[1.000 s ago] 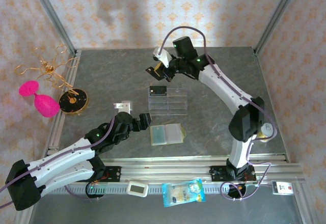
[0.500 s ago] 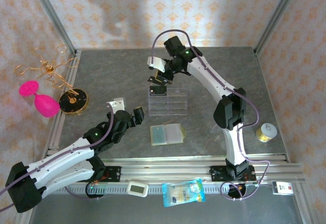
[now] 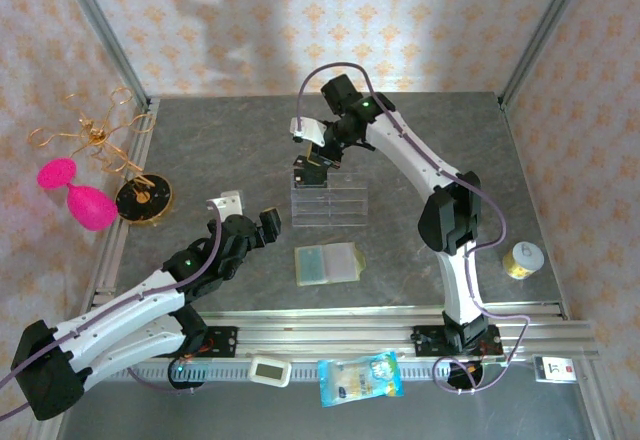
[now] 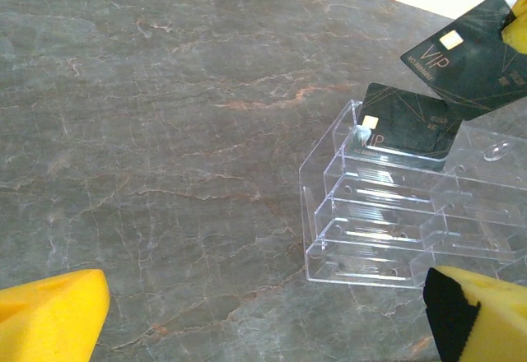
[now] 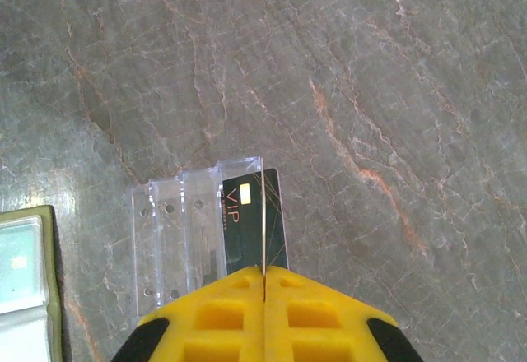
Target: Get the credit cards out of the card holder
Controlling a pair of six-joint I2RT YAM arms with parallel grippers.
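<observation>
Black card pinched over the clear tray, wallet open close by.
The right gripper (image 5: pixel 263 273) is clamped on a black VIP card (image 4: pixel 473 58) above the far-left end of the clear tray (image 4: pixel 387 239), where a second black VIP card (image 4: pixel 408 123) stands in the end slot. The card holder (image 3: pixel 328 263) lies open on the table (image 3: pixel 200 140) just on the near side of the tray, with a teal face in its left pocket. The left gripper (image 4: pixel 263 317) hovers to the wallet's left, its jaws wide and empty.

top: overhead, far | left wrist: low, oblique | right wrist: downward | shared: tray (image 3: pixel 345 205)
</observation>
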